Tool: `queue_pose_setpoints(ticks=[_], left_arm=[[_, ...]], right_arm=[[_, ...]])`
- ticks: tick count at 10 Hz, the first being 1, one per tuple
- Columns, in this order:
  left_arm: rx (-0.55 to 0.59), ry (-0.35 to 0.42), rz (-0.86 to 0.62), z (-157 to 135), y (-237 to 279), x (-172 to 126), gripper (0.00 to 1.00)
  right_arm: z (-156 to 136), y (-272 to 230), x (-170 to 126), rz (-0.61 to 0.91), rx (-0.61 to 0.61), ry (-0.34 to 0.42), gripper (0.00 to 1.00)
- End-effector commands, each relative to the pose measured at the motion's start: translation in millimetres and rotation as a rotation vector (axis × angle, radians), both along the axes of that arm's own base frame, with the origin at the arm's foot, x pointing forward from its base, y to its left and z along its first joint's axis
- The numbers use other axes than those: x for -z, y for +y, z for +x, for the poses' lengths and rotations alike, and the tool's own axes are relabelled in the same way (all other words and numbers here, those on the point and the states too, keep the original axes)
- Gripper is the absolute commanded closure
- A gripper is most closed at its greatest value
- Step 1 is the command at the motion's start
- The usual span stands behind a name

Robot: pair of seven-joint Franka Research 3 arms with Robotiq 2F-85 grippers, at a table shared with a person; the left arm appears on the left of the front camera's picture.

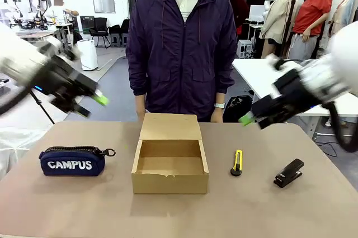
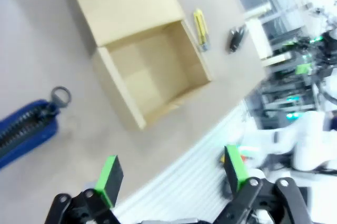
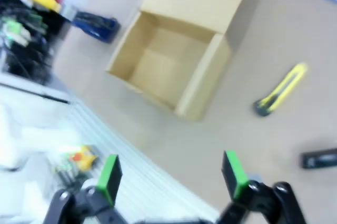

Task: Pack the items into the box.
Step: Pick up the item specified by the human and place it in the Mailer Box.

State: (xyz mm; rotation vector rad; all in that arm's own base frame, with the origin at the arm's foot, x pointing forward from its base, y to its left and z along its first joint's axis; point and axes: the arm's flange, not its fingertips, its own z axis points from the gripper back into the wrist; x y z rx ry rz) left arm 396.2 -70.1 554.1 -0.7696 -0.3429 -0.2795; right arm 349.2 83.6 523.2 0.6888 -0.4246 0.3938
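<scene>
- the box (image 1: 170,165) stands open in the middle of the tabletop (image 1: 179,218), its bare cardboard floor showing. its lid flap (image 1: 170,126) is folded back toward the far edge.
- the utility knife (image 1: 237,162), yellow and black, lies flat just to the right of the box, apart from it. its length runs from the far edge toward the near edge, with the black end nearer.
- the stapler-like tool (image 1: 288,172), black, lies farther toward the right edge. it is near the knife but not touching it, and sits at a slant.
- a navy zip pouch (image 1: 72,161) lettered "campus" lies toward the left edge, apart from the box, with its zip ring on the side facing the box.
- the left claw (image 1: 92,105) hovers in the air over the far left corner of the tabletop, well above the pouch. its jaws are spread wide and it has hold of nothing. in its wrist view the green pads stand far apart, with the box and one end of the pouch beyond them.
- the right claw (image 1: 251,119) hangs in the air over the far right part of the tabletop, above and beyond the knife. it is also spread wide and has hold of nothing.
- a person (image 1: 182,53) in a dark purple jacket stands at the far edge, right behind the box, arms down at the sides.
</scene>
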Motion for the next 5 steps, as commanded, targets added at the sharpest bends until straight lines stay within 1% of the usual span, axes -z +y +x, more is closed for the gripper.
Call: queue_pose_setpoints(ticks=[1,2,3,4,5], left_arm=[[-0.117,0.101,-0.196,6.9,86.7,0.7,0.0],[-0.189,0.113,-0.298,-6.8,147.5,2.3,0.0],[-0.247,0.101,-0.396,-23.0,196.0,14.6,0.0],[-0.354,0.067,-0.51,-42.2,233.5,34.1,0.0],[-0.443,-0.001,-0.601,-61.7,260.0,54.8,0.0]], right_arm=[[-18.9,-103.9,3.5,0.263,0.189,0.049,0.0],[-48.0,-160.3,11.8,0.403,0.34,0.011,0.0],[-73.1,-199.4,24.4,0.512,0.456,-0.031,0.0],[-90.0,-224.9,40.5,0.575,0.537,-0.028,0.0],[-100.7,-240.0,57.2,0.612,0.604,-0.012,0.0]])
